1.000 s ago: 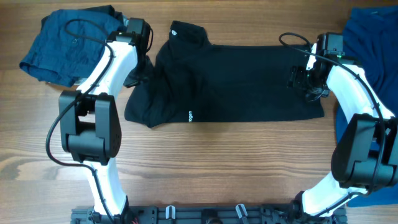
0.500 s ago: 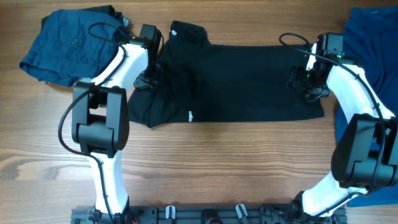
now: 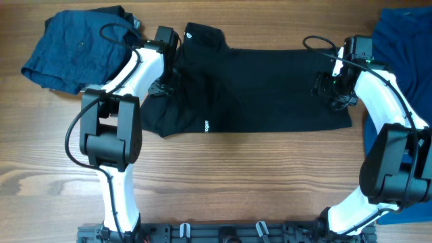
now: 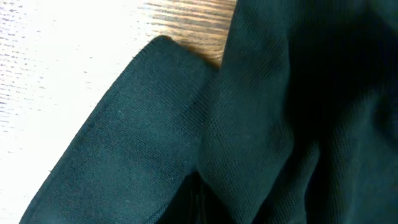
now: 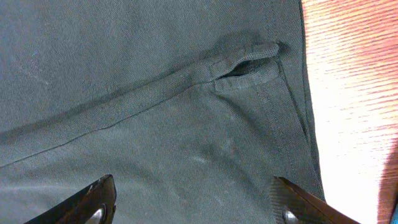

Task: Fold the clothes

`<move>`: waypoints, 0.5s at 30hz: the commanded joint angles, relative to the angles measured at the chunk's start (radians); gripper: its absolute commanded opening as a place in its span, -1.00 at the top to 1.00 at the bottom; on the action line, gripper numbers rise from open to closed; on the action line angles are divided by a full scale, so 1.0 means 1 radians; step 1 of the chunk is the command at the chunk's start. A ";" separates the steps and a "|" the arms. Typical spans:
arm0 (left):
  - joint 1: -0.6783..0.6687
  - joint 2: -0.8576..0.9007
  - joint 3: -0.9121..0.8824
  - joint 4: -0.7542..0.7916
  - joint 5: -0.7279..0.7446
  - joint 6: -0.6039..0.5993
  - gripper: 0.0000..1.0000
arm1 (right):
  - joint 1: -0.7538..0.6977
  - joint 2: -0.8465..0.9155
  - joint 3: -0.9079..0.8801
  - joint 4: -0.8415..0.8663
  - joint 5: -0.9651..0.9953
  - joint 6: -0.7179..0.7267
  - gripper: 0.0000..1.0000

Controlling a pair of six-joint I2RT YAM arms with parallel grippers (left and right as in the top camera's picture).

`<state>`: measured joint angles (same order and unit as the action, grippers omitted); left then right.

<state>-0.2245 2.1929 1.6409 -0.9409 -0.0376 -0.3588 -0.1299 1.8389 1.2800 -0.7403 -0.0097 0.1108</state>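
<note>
Shirt [image 3: 263,88] spreads overhead; right wrist shows right gripper [image 5: 193,190] parted, perhaps touching.

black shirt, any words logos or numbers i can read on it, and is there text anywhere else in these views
Little here can be read.
white wordmark, sideways near the lower left edge of the black shirt: partly readable, perhaps "rogen".
round white logo on the shirt's sleeve: a symbol, no legible letters.
dark blue garment and royal blue garment: no text visible.
Both wrist views: plain fabric and wood, no text.
</note>
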 commanded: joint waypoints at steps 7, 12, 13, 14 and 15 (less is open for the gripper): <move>-0.014 -0.151 0.003 0.022 0.020 0.015 0.92 | -0.003 -0.031 0.021 0.000 0.013 -0.006 -0.60; -0.014 -0.137 -0.006 0.026 0.023 0.015 0.92 | -0.003 -0.031 0.021 -0.003 0.013 -0.006 -0.60; -0.014 -0.130 -0.006 0.027 0.011 0.015 0.92 | -0.003 -0.031 0.021 -0.006 0.013 -0.006 -0.60; -0.014 -0.128 -0.006 0.030 -0.033 0.015 0.92 | -0.003 -0.031 0.021 -0.008 0.013 -0.006 -0.60; -0.012 -0.128 -0.006 0.036 -0.094 0.012 0.92 | -0.003 -0.031 0.021 -0.008 0.013 -0.007 -0.60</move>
<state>-0.2295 2.0499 1.6409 -0.9150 -0.0341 -0.3561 -0.1299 1.8389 1.2800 -0.7444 -0.0097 0.1108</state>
